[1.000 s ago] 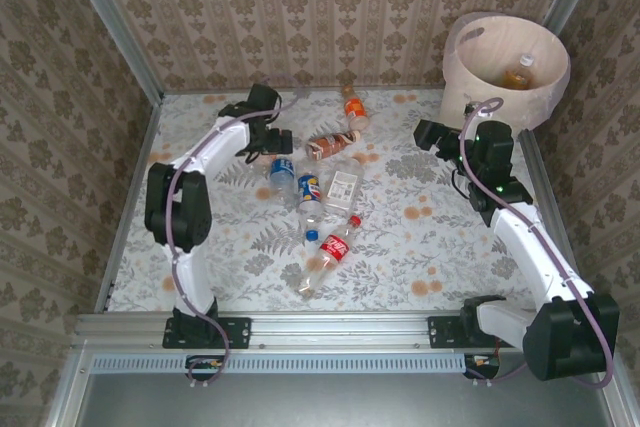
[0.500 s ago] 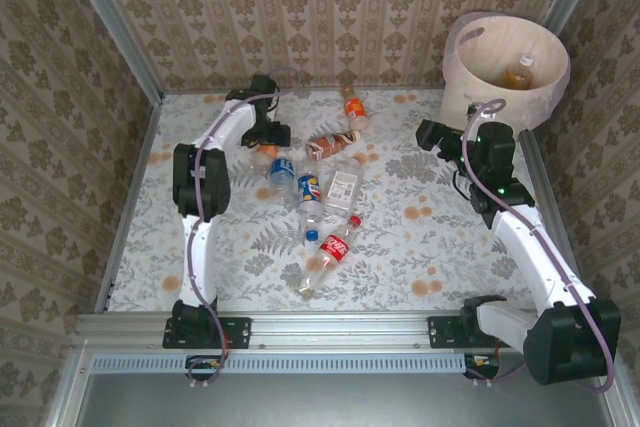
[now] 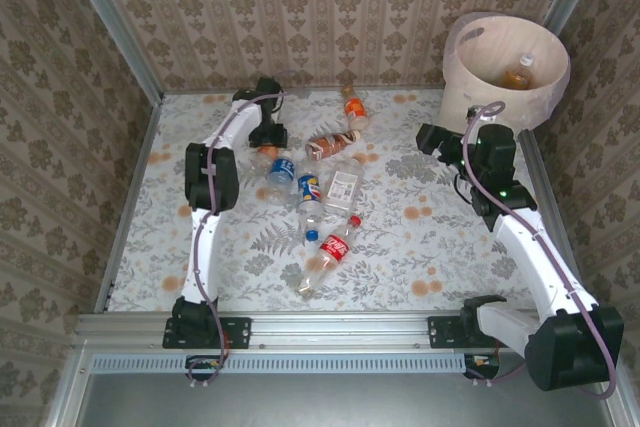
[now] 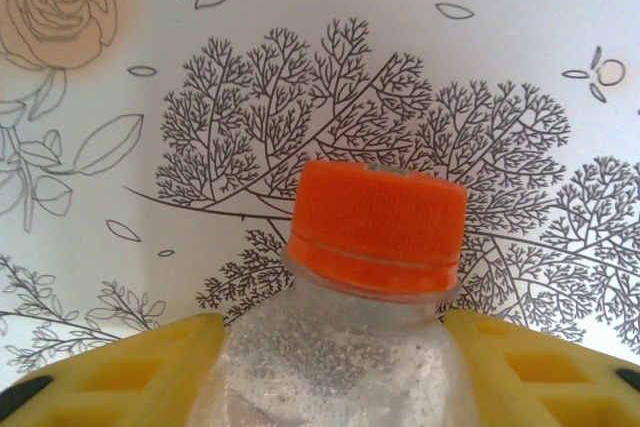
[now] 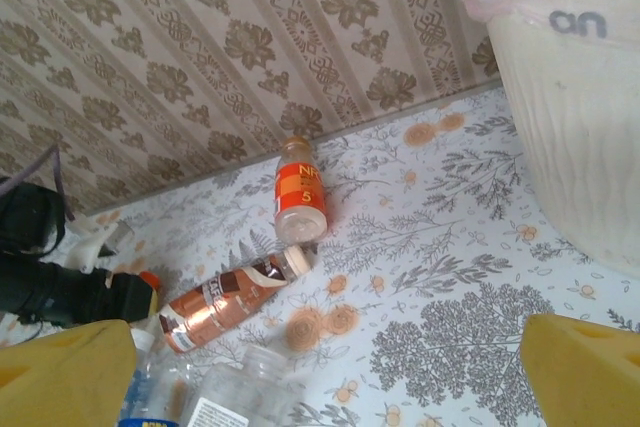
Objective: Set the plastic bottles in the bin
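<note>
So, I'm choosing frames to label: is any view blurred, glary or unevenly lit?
Top external: even light, no glare on the table, soft shadows. Left wrist: orange-capped bottle sharp, the yellow fingers at the bottom edge soft. Right wrist: near fingers blurred, bin wall bright, orange-label bottle crisp.

Upper right of the right wrist view: dark rounded letters "an" on the cream wall of the bin (image 5: 570, 117), just below the edge of the plastic liner.

Centre of that view: a white "5" on the orange-labelled bottle (image 5: 299, 190). Above it, a line of white capitals beginning with "N"; the rest too small to read.

Lower left: pale marks on the coppery brown-labelled bottle (image 5: 222, 304), not legible.

Bottom edge: dark print on the white-labelled clear bottle (image 5: 222, 412), too small to read.

Middle of the top view: white script on the red-labelled bottle (image 3: 334, 244) and a pale emblem on the blue-labelled bottle (image 3: 310, 187), both too small to make out.
</note>
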Robot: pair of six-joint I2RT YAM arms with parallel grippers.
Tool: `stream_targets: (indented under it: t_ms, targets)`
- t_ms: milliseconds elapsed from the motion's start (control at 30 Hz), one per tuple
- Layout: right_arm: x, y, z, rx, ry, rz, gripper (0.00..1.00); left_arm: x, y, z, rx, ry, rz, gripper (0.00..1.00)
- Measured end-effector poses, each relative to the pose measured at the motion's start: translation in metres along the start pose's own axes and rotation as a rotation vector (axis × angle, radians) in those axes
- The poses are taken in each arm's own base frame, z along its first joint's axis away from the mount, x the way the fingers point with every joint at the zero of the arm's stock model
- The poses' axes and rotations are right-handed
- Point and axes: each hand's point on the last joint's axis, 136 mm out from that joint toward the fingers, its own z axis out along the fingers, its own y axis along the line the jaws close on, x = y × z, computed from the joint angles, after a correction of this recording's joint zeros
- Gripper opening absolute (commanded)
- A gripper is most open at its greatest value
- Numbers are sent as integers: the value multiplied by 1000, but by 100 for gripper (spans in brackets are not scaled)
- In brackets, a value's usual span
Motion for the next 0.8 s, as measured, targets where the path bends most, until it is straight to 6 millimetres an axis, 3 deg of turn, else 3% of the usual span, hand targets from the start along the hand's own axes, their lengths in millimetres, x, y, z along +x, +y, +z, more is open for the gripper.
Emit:
stream_targets:
  t_ms: [300, 433, 533, 667, 800]
  targets:
    - [11, 16, 0, -38, 35, -43, 100, 3, 28, -12, 8, -24, -68, 40]
    - [18, 29, 4, -69, 55, -49, 100, -4, 34, -42, 58, -109, -131, 40]
    - [24, 44, 10, -110, 56, -34, 100, -13, 20, -84, 168, -218, -179, 40]
    - [40, 64, 22, -170, 69, -23, 100, -28, -14, -147, 369, -384, -221, 39]
    - [71, 81, 40, -204, 147, -46, 100, -33, -55, -184, 541, -479, -219, 39]
